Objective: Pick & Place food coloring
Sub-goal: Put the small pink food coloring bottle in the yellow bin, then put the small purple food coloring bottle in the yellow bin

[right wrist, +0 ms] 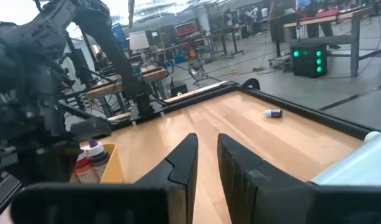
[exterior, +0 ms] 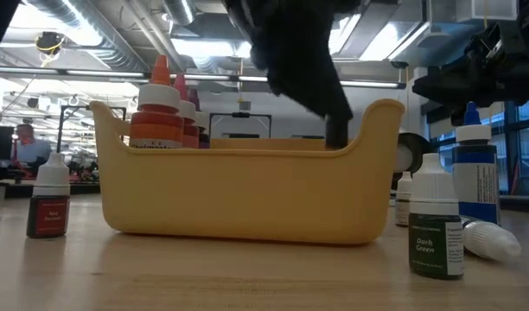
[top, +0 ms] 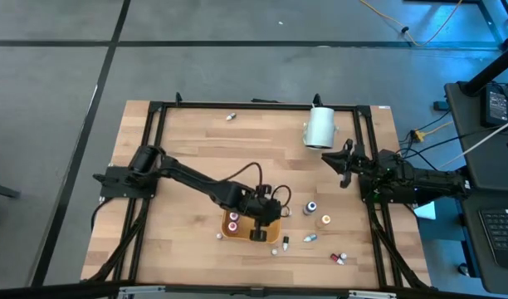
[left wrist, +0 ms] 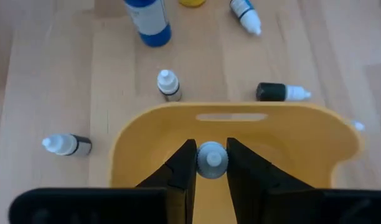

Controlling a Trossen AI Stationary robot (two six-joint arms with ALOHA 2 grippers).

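An orange tray stands near the table's front middle, with a few food coloring bottles upright in its left end. My left gripper reaches down into the tray and is shut on a small white-capped food coloring bottle. In the low view the tray wall hides that bottle. My right gripper waits slightly open and level at the table's right side, holding nothing. My left gripper pinches the small bottle between its two fingers, just under the ribbed white cap. The fingers come slanting down from the table's left. The bottle stands upright, cap up, inside the tray; whether its base rests on the tray floor I cannot tell.
Loose bottles lie around the tray: a blue-capped one, an orange-capped one, a red-labelled one, a dark green one, and some on their sides. A white cylinder lies at the far right.
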